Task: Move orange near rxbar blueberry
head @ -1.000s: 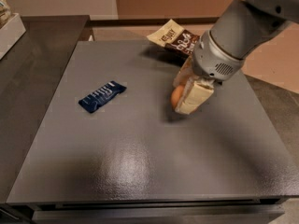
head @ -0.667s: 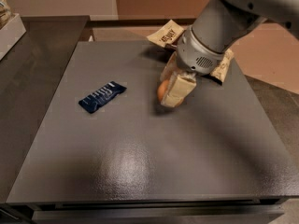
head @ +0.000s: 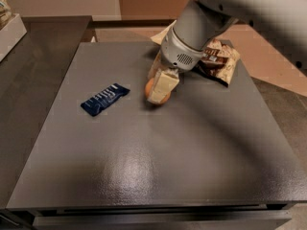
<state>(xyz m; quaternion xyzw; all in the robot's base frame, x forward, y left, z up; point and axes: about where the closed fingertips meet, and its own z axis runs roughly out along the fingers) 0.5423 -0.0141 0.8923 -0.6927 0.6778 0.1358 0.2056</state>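
- Over the last 1 second the gripper (head: 156, 96) has carried the orange (head: 150, 87) leftward across the dark grey table (head: 144, 176), from just in front of the snack bag (head: 218, 61) toward the table's middle.
- The rxbar blueberry (head: 104, 98) has not shifted; it lies flat and at a slant on the left half of the table, as it did 1 second ago.
- The gap between fruit and bar has therefore shrunk, though the 2 are still clearly apart. I judge the carry well underway but not finished: a little more travel to the left, then a release, seems to be what remains.
- The 2 cream-coloured fingers (head: 162, 84) are clenched on the orange, 1 on each side; only its left edge and underside show past the near finger.
- The fruit sits very low, over its own shadow; whether it touches the table or rides just above it cannot be told.
- The grey arm (head: 230, 8) reaches in from the upper right, passing over the bag.
- Writing: pale lettering runs along the navy wrapper of the bar, but no word can be made out. The brown-and-cream bag carries print too, equally unreadable.
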